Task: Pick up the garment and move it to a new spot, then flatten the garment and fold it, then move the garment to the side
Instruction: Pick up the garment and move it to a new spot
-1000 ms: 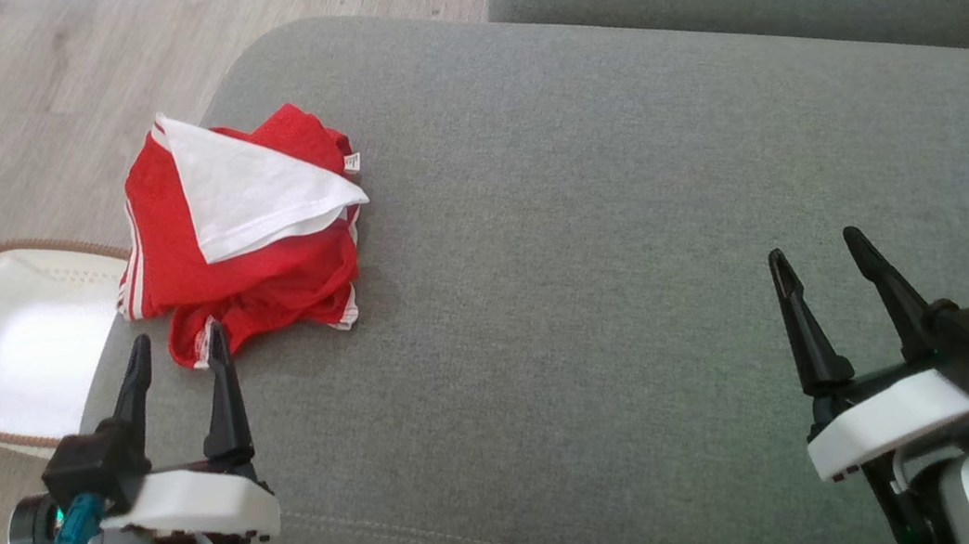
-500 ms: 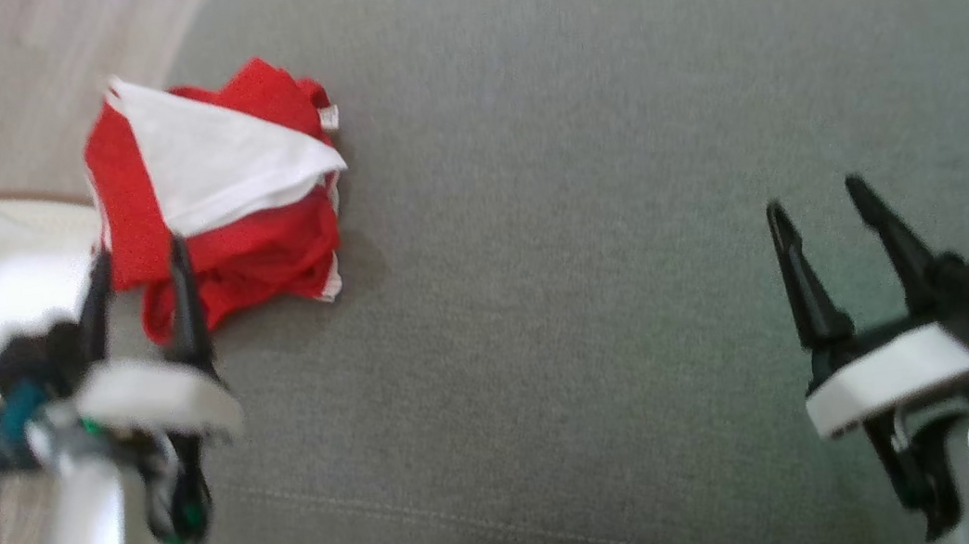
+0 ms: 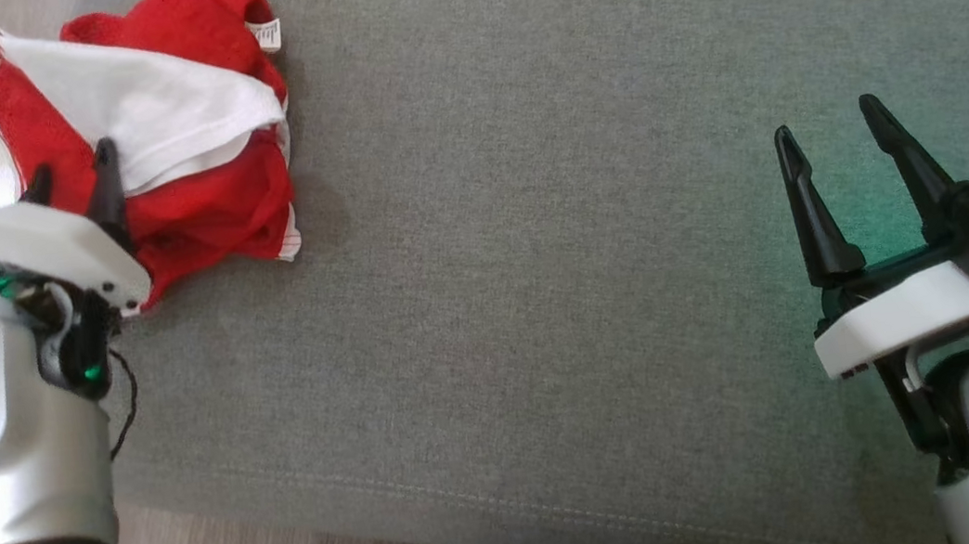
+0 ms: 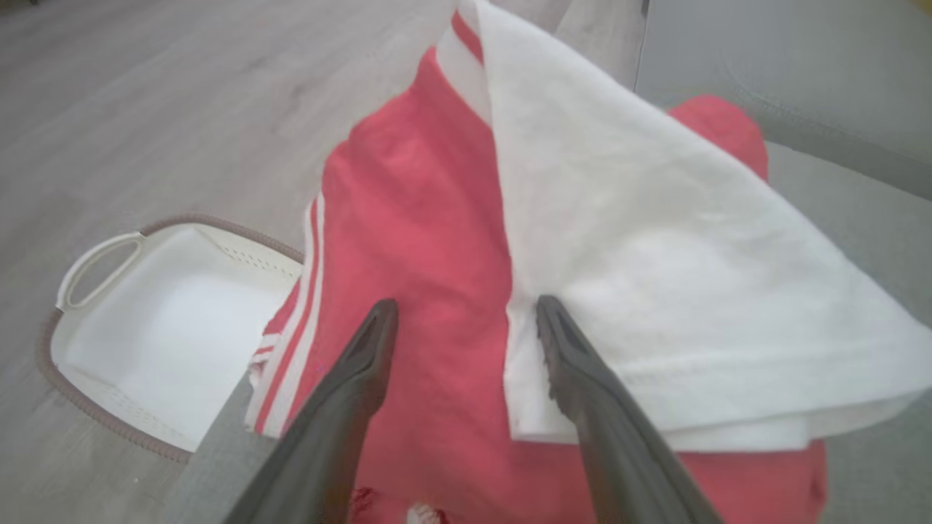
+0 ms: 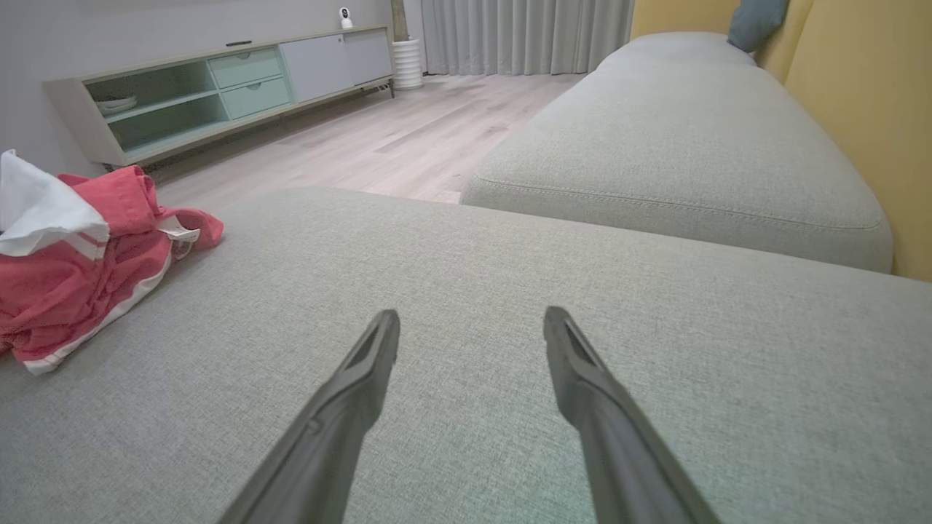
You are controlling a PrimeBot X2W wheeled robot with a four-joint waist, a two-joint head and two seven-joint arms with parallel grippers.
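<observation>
Left claw [image 3: 72, 165]: jaws spread wide, nothing gripped. Its tips sit over the garment [image 3: 195, 207], a red piece with white stripes and a white panel folded across the top. Can't tell if the tips touch the cloth or hang just above it.

Right claw [image 3: 827, 119]: also spread wide and empty, hovering over bare grey cushion [image 3: 542, 283], well apart from the garment.

Edges: the garment is bunched at the cushion corner, under and ahead of the left claw. Its striped hem lies at the cushion edge on that claw's outer side. Past that edge, lower down, a white basket [image 4: 160, 335] stands on the wood floor [image 4: 145, 109]. The cushion's front seam runs behind both claws, on the robot's side.

Open room: everything between the two claws is bare cushion. So is the stretch ahead of the right claw, up to the gap before a second cushion [image 5: 677, 145].

View differences:
- Left wrist view gives the close-up: one finger [image 4: 357, 386] over red cloth, the other lying along the white panel's side hem. It also shows the basket's handle and perforated wall.
- Head view catches just a sliver of the basket behind the left wrist, and a small label [image 3: 266, 35] at the garment's far edge.
- Right wrist view adds the room: yellow backrest [image 5: 852, 131] to that claw's right, a low cabinet [image 5: 218, 80] and curtains [image 5: 524, 33] far ahead.
</observation>
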